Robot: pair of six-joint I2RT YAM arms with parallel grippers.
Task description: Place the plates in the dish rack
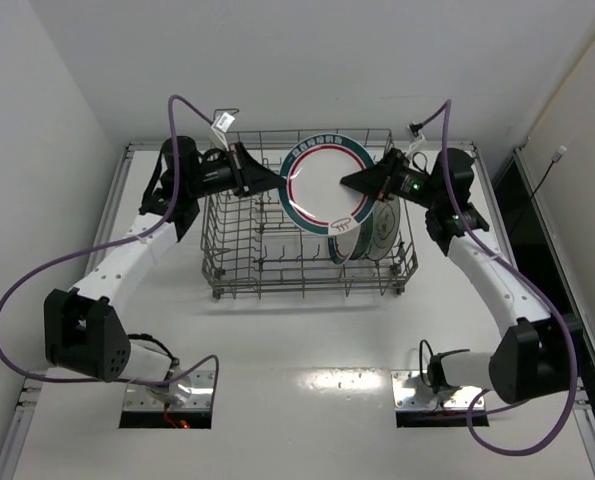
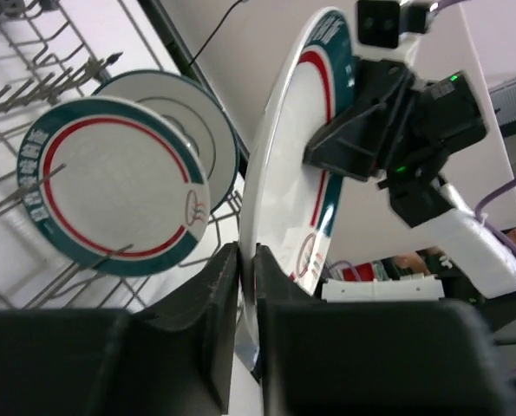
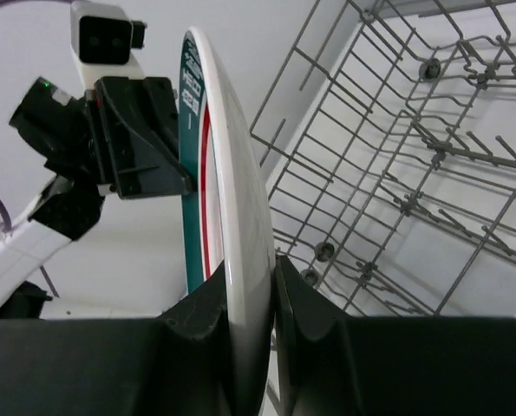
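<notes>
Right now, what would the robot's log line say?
left hand: shut on big plate | right hand: shut on big plate | big plate: above dish rack | racked plates: two

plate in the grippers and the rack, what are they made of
The plate looks like glazed ceramic, possibly melamine: glossy white face, printed teal and red rings, smooth rounded rim. The rack looks like grey metal wire, maybe coated: thin rods and upright tines.

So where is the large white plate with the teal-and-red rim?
In the top view the plate hangs over the far middle of the grey wire dish rack, clamped between the left gripper and right gripper, near two racked plates at right.
</notes>
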